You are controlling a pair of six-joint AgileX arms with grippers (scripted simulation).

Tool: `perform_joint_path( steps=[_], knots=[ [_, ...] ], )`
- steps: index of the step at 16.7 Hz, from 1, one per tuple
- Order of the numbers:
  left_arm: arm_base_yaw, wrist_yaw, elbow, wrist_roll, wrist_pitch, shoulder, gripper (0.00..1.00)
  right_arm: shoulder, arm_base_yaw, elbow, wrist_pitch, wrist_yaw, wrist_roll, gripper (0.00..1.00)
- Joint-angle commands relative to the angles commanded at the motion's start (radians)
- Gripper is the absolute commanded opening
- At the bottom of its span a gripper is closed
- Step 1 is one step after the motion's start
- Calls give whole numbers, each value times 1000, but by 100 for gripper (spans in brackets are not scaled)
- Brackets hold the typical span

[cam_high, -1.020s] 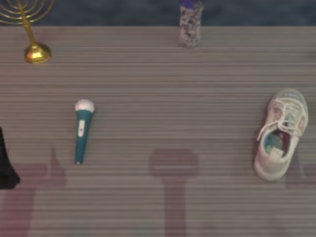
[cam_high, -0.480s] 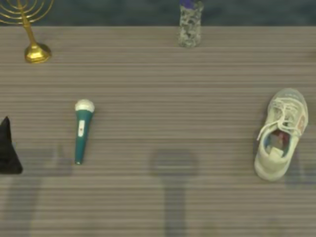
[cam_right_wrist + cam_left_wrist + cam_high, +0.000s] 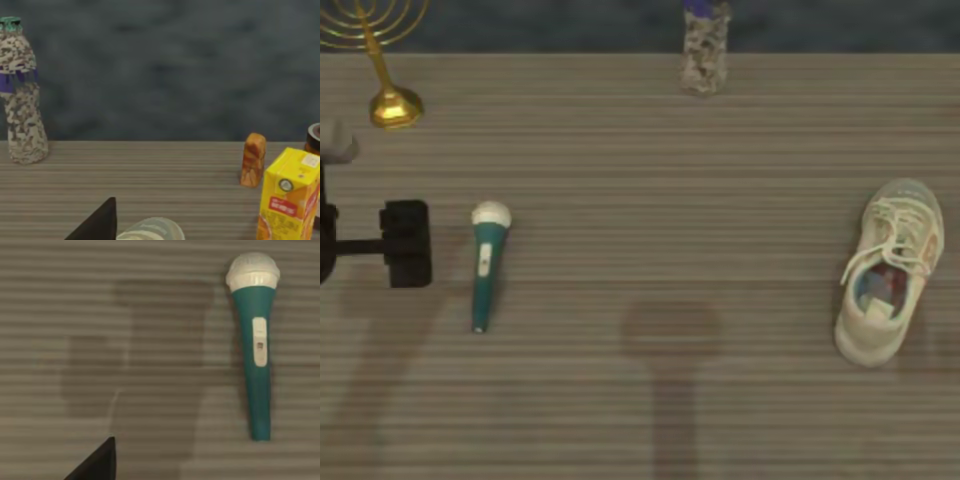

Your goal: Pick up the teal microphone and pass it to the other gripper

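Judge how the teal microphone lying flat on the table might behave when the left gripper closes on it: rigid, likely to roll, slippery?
The teal microphone looks like rigid moulded plastic, so it probably won't flex. Its round handle and domed white head suggest it could roll sideways if nudged off-centre. The smooth, tapering handle may slip, so a mid-handle grasp near the white switch seems safest. The left gripper is beside it, not touching.

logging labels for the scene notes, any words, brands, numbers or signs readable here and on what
None can be read.
yellow juice carton: a round emblem and a red label patch with pale marks, too blurred to read.
teal microphone: small marks on its white switch, too small to read.
speckled bottle: purple band, no legible text.
white sneaker: no text visible.
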Motion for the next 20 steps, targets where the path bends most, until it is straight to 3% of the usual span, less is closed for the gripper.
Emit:
perform_joint_path(
  steps=[10, 20],
  knots=[
    [-117, -7, 487, -103, -327, 715, 100, 0, 0, 0, 0, 0, 0, 100],
    [-125, -8, 536, -112, -341, 799, 100, 0, 0, 0, 0, 0, 0, 100]
  ],
)
